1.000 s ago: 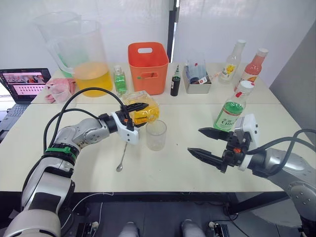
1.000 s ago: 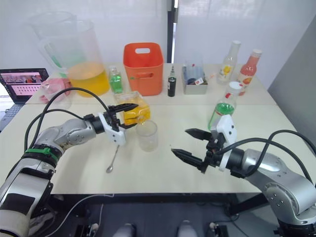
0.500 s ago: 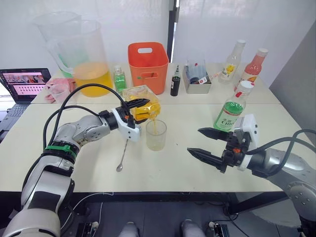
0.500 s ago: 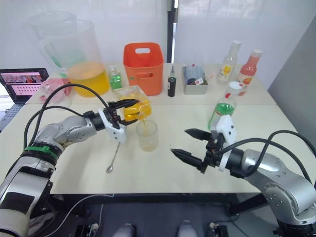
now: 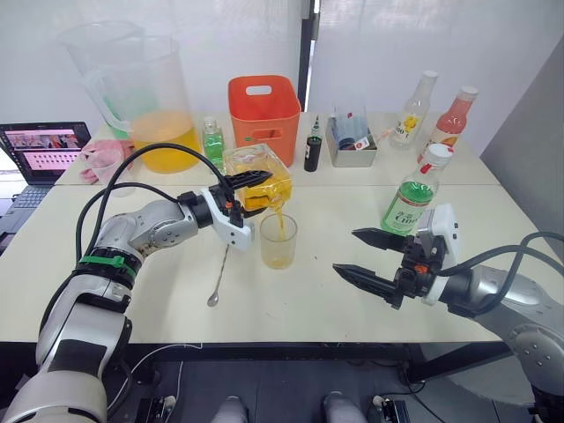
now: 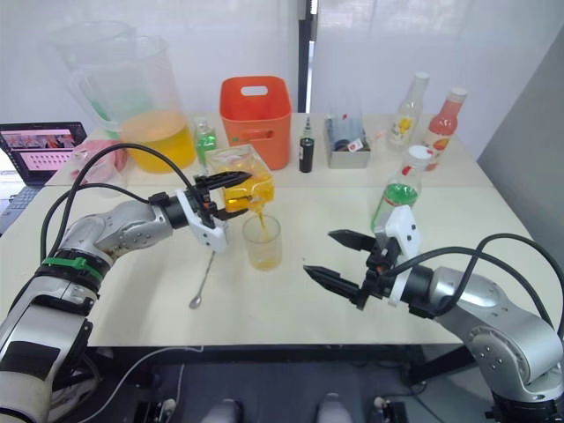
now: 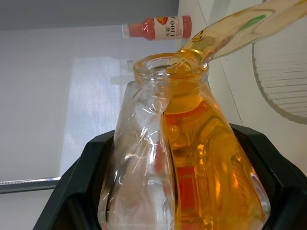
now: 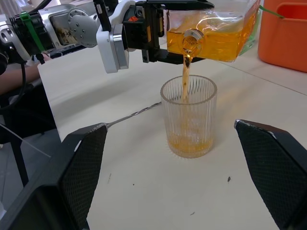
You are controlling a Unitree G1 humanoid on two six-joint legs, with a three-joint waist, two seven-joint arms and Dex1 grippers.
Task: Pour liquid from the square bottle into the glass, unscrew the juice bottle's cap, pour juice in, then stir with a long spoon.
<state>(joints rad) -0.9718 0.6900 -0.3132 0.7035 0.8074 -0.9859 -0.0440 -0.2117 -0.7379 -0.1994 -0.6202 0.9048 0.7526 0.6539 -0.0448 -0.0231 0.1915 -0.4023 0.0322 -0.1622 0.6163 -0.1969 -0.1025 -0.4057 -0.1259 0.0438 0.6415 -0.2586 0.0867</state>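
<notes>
2 arms worked over a pale table [image 5: 335,300]. At the left, the left gripper [image 5: 240,194] clenched its fingers on the square bottle [image 5: 257,176], which it held tipped on its side above the glass [image 5: 278,241], neck downward, evidently so the amber liquid would run out; a thin stream fell into the glass, which held a shallow amber layer. Just left of the glass, the long spoon [image 5: 218,278] lay flat on the table, probably waiting for the stirring step. Farther right, the right gripper [image 5: 370,258] hovered low with fingers spread apart and empty, near the juice bottle [image 5: 411,196], likely ready for the cap [image 5: 440,154]. That bottle stood upright, capped; its green-and-white label could not be read clearly.
</notes>
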